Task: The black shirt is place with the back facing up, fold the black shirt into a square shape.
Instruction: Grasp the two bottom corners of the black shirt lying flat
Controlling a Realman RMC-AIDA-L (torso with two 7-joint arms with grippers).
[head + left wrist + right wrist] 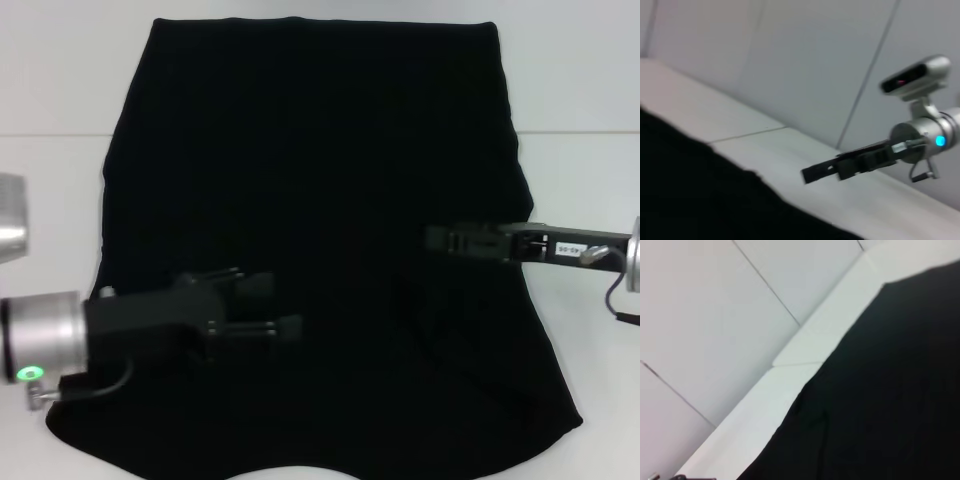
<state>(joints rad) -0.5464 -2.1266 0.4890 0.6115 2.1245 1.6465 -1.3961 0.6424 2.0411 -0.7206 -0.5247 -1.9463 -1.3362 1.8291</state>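
Both grippers (285, 305) (432, 239) hover over the black shirt (320, 160).

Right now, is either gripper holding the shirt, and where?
Nothing appears held. The left gripper is open over the black shirt; the right gripper looks shut and empty.

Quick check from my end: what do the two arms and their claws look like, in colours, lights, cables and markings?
Both arms end in silver cylindrical wrists with black claws. The left claw has a boxy black body, a green light on its wrist and a thin black cable looping beneath. The right claw is long and slim, with a small white label, a cable at the wrist, a blue light and a silver camera mounted above it.
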